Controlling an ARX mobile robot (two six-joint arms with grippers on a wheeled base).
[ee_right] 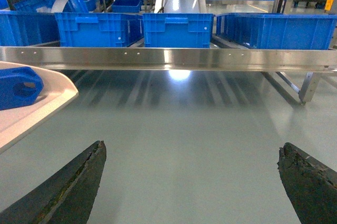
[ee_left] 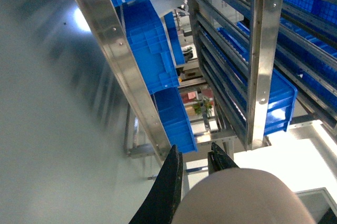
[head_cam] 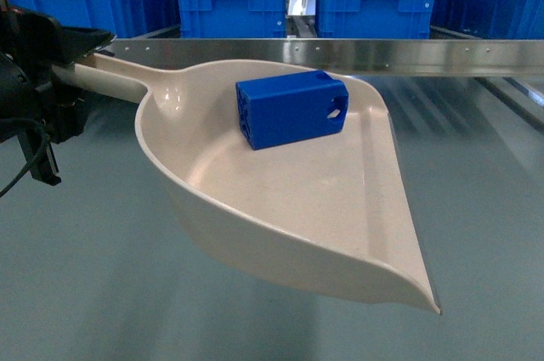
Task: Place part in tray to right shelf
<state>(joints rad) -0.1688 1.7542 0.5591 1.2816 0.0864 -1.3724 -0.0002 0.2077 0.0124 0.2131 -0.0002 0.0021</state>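
Tray with part is hovering in front of the right shelf, carried by the left arm.

The right shelf (head_cam: 340, 55) is spanning the background, its shiny front rail running across with blue crates (head_cam: 378, 6) sitting behind it. The tray (head_cam: 280, 208) is hanging above the grey floor (head_cam: 476, 174), its handle pointing toward the left gripper (head_cam: 72, 59), whose jaws are clamping on that handle. The part (head_cam: 291, 109) is lying inside the tray near its back wall. The right gripper (ee_right: 192, 182) is holding nothing, jaws standing wide apart beside the tray's lip.
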